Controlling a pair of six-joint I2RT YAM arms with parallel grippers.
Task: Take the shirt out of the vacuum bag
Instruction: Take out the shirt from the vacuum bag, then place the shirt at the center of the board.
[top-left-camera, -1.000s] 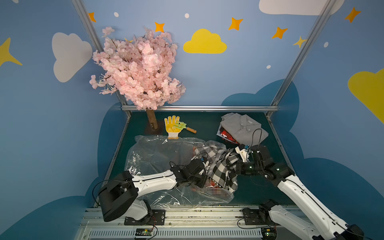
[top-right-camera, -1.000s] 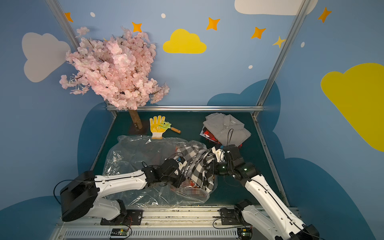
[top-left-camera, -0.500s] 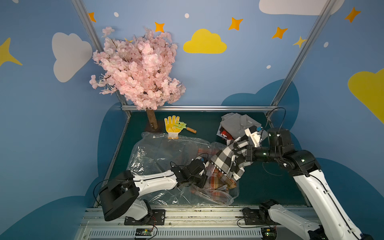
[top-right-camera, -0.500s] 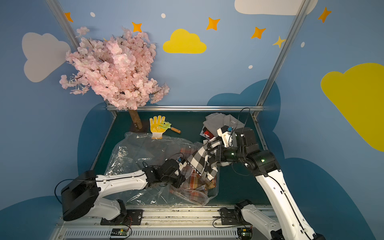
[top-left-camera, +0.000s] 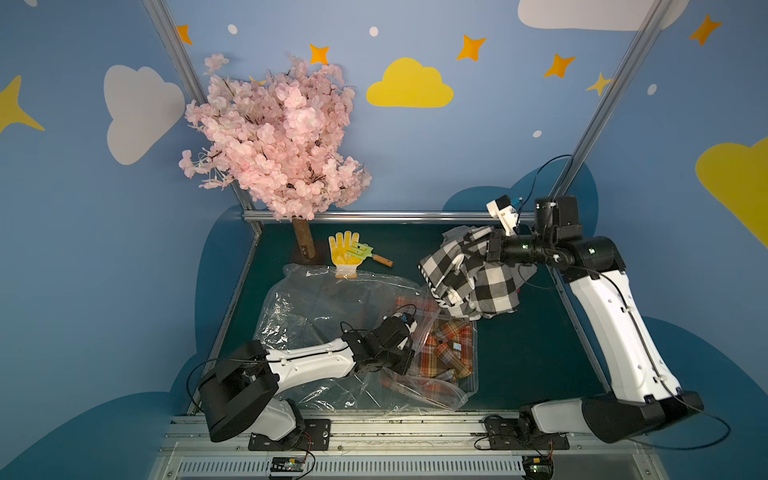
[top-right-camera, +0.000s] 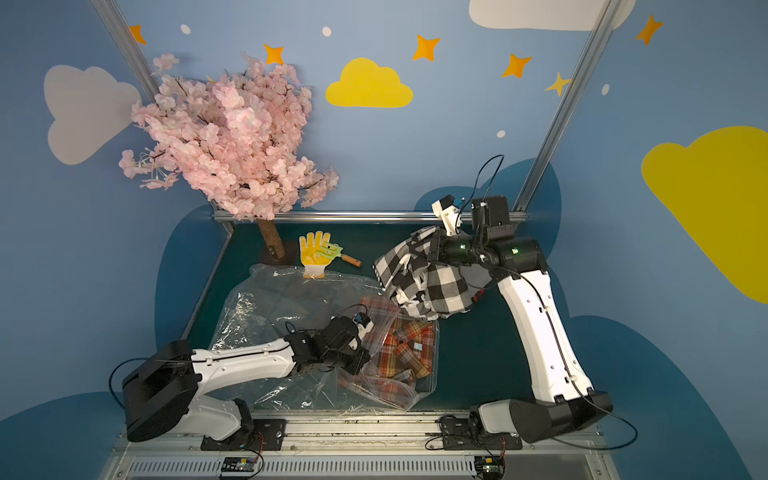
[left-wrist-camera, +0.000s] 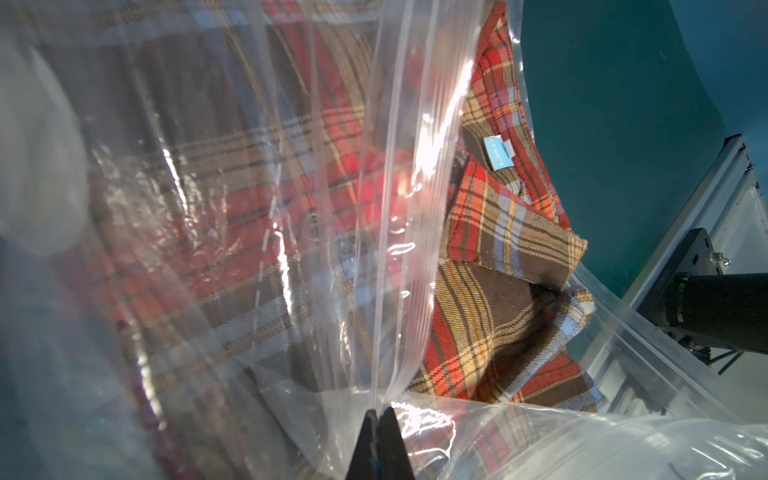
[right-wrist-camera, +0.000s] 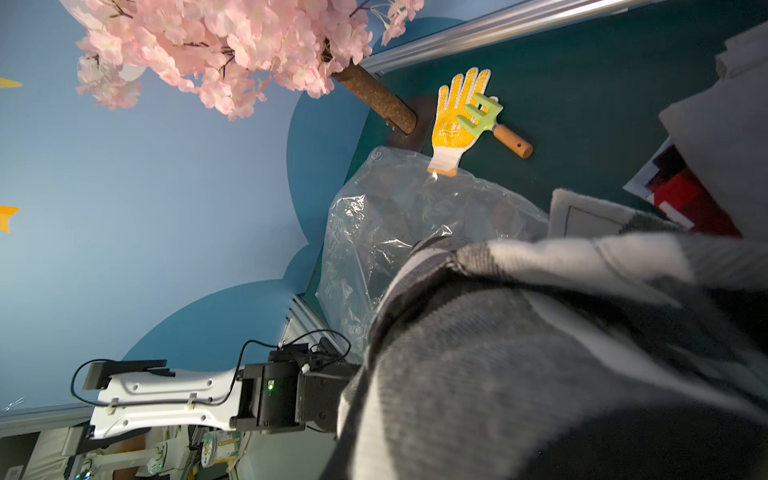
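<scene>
**Left gripper** (left-wrist-camera: 379, 417): fingers pressed together on a fold of clear plastic at the zip-seal edge of the vacuum bag (top-left-camera: 316, 307). Nothing else is between them. In both top views it sits low over the bag's near-right part, beside the mouth.

**Right gripper** (top-left-camera: 478, 249): raised at the far right. The fingers are buried in cloth and hidden, closed narrow on the checked shirt (top-left-camera: 482, 286), which hangs from them.

**Checked shirt**, black and white: bunched and in the air above the right far part of the table (top-left-camera: 519, 357), outside the bag. The cloth drapes from the gripper toward the near side, its lower edge over the bag mouth. It has no clean long axis. Whether it touches the bag cannot be told.

**Vacuum bag**: crinkled, lying on the table. Its long axis runs from far left to near right, with the mouth facing right. The far edge overlaps the cuff of a yellow glove (top-left-camera: 343, 251).

**Plaid shirt** (top-left-camera: 446, 353), red-orange: inside the bag at the mouth, collar label toward the opening.
</scene>
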